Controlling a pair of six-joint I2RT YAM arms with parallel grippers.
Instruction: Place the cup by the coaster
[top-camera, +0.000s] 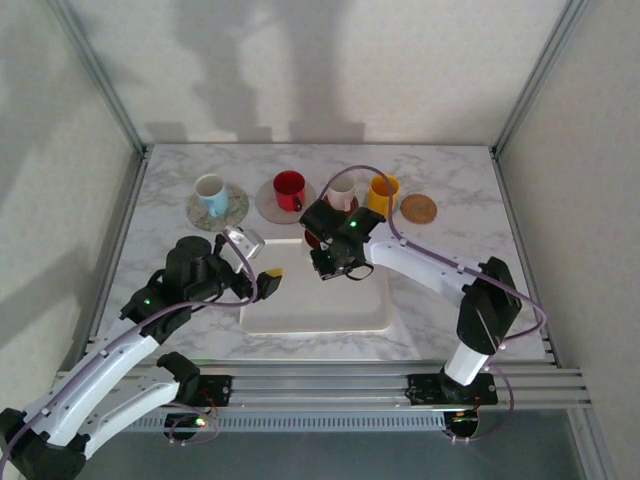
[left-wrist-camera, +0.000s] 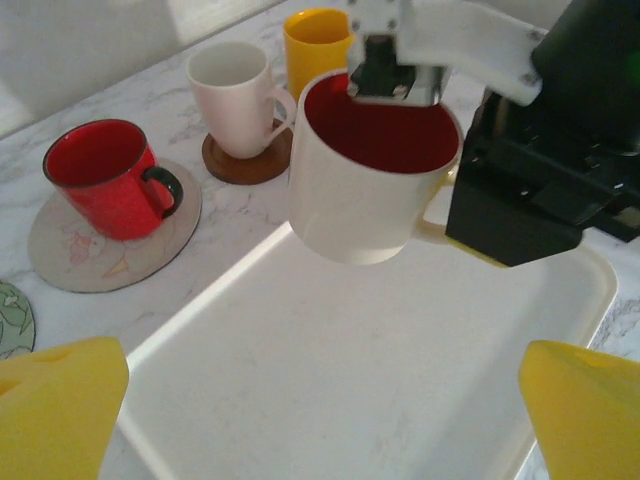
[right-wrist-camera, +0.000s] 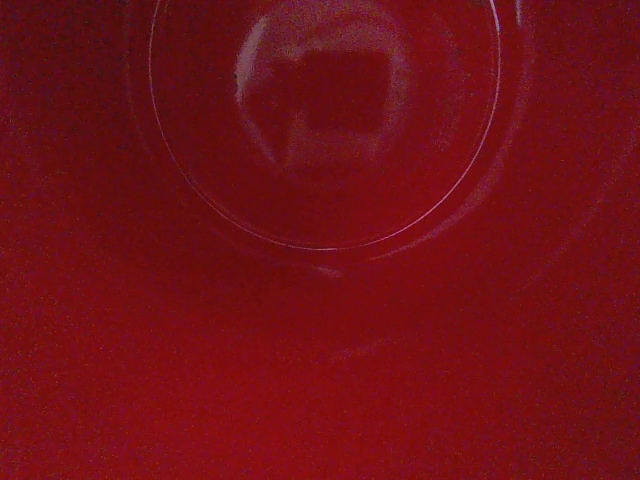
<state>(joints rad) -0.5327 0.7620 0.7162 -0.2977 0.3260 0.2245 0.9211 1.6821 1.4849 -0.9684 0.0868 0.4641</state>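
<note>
Hanging from right end effector (left-wrist-camera: 392, 82): cup (left-wrist-camera: 360, 195)

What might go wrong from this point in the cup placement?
1. The right hand pinches the white cup by its rim alone, above the tray; it may tilt or slip.
2. The free coaster sits right beside the yellow cup, so setting down could knock it.

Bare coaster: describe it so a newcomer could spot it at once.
A row of cups stands along the far edge of the marble table. At its right end, beside the yellow mug, lies a small round brown coaster. Alone among the coasters, it carries no cup.
</note>
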